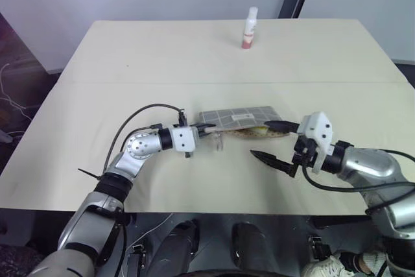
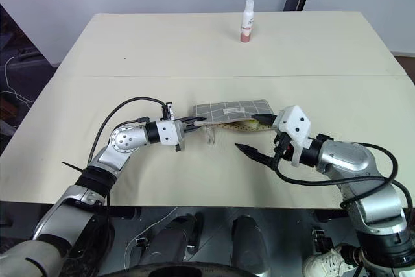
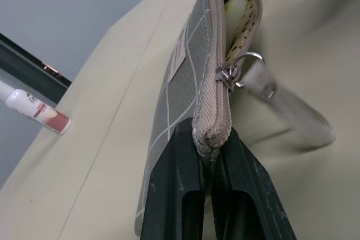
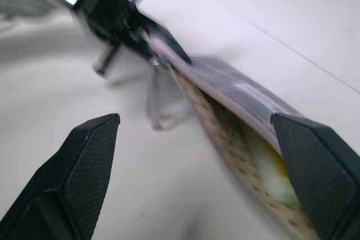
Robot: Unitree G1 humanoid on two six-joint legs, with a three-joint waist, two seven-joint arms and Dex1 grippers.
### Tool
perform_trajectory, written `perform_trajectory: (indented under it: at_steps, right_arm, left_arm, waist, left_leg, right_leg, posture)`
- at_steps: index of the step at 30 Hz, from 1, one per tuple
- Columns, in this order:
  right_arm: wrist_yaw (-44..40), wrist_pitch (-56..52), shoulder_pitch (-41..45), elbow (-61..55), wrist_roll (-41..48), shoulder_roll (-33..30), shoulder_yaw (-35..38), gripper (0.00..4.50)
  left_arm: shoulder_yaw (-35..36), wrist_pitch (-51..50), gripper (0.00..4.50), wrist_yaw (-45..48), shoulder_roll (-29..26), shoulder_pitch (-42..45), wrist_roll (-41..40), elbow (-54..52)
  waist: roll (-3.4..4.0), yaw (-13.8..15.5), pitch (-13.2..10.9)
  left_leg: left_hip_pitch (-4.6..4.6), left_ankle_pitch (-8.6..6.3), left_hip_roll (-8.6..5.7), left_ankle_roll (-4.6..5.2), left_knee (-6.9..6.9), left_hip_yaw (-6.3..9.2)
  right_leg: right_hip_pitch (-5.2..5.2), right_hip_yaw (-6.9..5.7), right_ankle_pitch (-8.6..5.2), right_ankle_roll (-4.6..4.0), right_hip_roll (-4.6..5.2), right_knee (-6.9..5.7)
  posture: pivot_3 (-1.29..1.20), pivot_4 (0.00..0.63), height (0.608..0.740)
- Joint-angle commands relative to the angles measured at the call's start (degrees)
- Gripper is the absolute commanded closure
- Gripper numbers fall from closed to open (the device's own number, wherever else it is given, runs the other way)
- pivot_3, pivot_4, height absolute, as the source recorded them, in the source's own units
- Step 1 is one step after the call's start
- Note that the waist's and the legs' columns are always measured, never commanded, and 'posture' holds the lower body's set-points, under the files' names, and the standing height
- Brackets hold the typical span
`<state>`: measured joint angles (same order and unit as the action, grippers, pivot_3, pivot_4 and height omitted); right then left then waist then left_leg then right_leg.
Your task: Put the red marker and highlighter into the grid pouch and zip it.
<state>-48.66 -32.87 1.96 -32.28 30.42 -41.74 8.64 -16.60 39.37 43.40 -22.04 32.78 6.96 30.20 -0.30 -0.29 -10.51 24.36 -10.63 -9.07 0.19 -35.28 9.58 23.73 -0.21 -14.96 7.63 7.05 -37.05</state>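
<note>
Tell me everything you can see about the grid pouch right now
The grid pouch is a flat grey fabric case with white grid lines and a small white label. It is held with its mouth raised off the beige table, its zipper open, showing a tan dotted lining and something yellow inside. The metal zipper pull sits near one end, carrying a ring and a grey-beige strap. The left gripper is shut on that end's corner. The open right gripper stands just off the other end, not touching it.
</note>
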Motion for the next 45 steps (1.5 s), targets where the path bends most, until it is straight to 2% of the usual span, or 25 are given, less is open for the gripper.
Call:
perform_trajectory:
  at_steps: [1, 4, 9, 13, 24, 27, 30, 34, 39, 45]
  right_arm:
    - [1.7, -0.1, -2.7, -0.8, -2.2, 1.1, -5.2, 0.04]
    - [4.6, -0.7, -2.6, 3.1, -4.3, 4.9, -10.2, 0.04]
    - [10.6, -2.9, 3.7, 13.7, -3.8, 13.4, -10.1, 0.04]
    - [11.2, -7.3, 8.0, 13.0, 2.7, 18.9, -9.3, 0.04]
    - [12.9, -14.7, 11.6, 13.7, 8.6, 23.4, -9.9, 0.04]
    - [13.1, -14.7, 12.1, 13.7, 9.0, 24.5, -10.1, 0.87]
    - [16.4, -13.6, 13.5, 15.4, 9.2, 27.2, -7.5, 2.37]
    - [16.5, -15.4, 12.5, 14.7, 10.6, 26.6, -6.4, 4.44]
    - [15.2, -15.4, 10.2, 14.0, 10.0, 21.9, -4.8, 4.44]
    - [11.4, -11.7, 7.8, 19.2, 7.9, 10.4, 3.3, 4.44]
  left_arm:
    - [-0.2, 1.2, 4.5, 0.9, 0.5, 1.2, -1.2, -1.7]
    - [-0.6, 1.3, 4.5, 0.5, 0.7, 1.6, 0.0, -1.4]
    - [-1.6, 3.4, 4.5, -1.5, 0.2, 2.9, 4.1, -0.9]
    - [-2.5, 5.4, 4.5, -4.2, -0.2, 3.7, 8.1, -0.1]
    - [-3.5, 5.9, 4.5, -8.5, 0.6, 4.0, 11.2, 1.2]
    - [-3.8, 5.8, 4.5, -9.0, 1.2, 3.4, 11.3, 0.9]
    - [-4.0, 5.7, 4.5, -9.1, 1.1, 2.7, 11.1, 0.3]
    - [-4.0, 5.6, 4.5, -9.7, 0.6, 2.3, 11.2, 0.1]
    - [-3.3, 5.0, 4.5, -10.0, -0.2, 2.1, 10.2, -0.3]
    - [-2.0, 4.7, 4.5, -10.4, -1.6, 1.9, 8.6, 0.9]
  waist:
    - [-0.01, 0.1, 0.0]
    - [-0.01, 0.0, 0.0]
    - [-0.01, -0.3, 0.0]
    - [-0.01, -0.2, 0.0]
    - [0.0, -0.3, 0.0]
    - [0.01, -0.3, 0.0]
    - [0.01, -0.4, 0.0]
    - [0.02, -0.3, 0.0]
    - [0.02, -0.3, 0.0]
    - [0.02, -0.2, 0.0]
  left_leg:
    - [0.0, 0.0, 0.0, 0.0, 0.0, 0.0]
    - [0.0, 0.0, 0.0, 0.0, 0.0, -0.03]
    - [-0.02, 0.01, -0.01, -0.02, -0.06, -0.04]
    - [-0.05, 0.03, 0.02, -0.04, -0.04, 0.01]
    - [-0.03, 0.03, 0.01, -0.04, 0.04, 0.03]
    - [-0.03, 0.03, 0.02, -0.04, 0.03, 0.02]
    - [-0.04, 0.04, 0.02, -0.05, 0.02, 0.02]
    - [-0.04, 0.04, 0.01, -0.06, 0.03, 0.02]
    - [-0.03, 0.04, 0.01, -0.06, 0.04, 0.02]
    - [-0.04, 0.04, 0.01, -0.06, 0.01, 0.0]
  right_leg:
    - [0.0, 0.0, 0.0, 0.0, 0.0, 0.01]
    - [0.01, 0.0, 0.0, 0.0, 0.05, 0.0]
    - [-0.02, 0.0, 0.03, -0.04, -0.02, 0.0]
    - [-0.03, 0.01, 0.05, -0.05, -0.09, -0.02]
    - [0.05, 0.01, 0.05, -0.05, -0.11, -0.05]
    - [0.05, 0.02, 0.05, -0.05, -0.11, -0.05]
    - [0.05, 0.02, 0.05, -0.05, -0.12, -0.06]
    - [0.06, 0.03, 0.05, -0.06, -0.13, -0.08]
    - [0.07, 0.03, 0.05, -0.05, -0.12, -0.07]
    - [0.03, 0.03, 0.05, -0.05, -0.11, -0.06]
  posture:
    - [0.0, 0.15, 0.74]
    - [0.0, 0.15, 0.74]
    - [0.0, 0.15, 0.74]
    - [0.0, 0.15, 0.74]
    - [0.0, 0.15, 0.74]
    - [0.0, 0.15, 0.74]
    - [0.0, 0.15, 0.74]
    - [0.0, 0.15, 0.74]
    - [0.0, 0.15, 0.74]
    - [0.0, 0.15, 0.74]
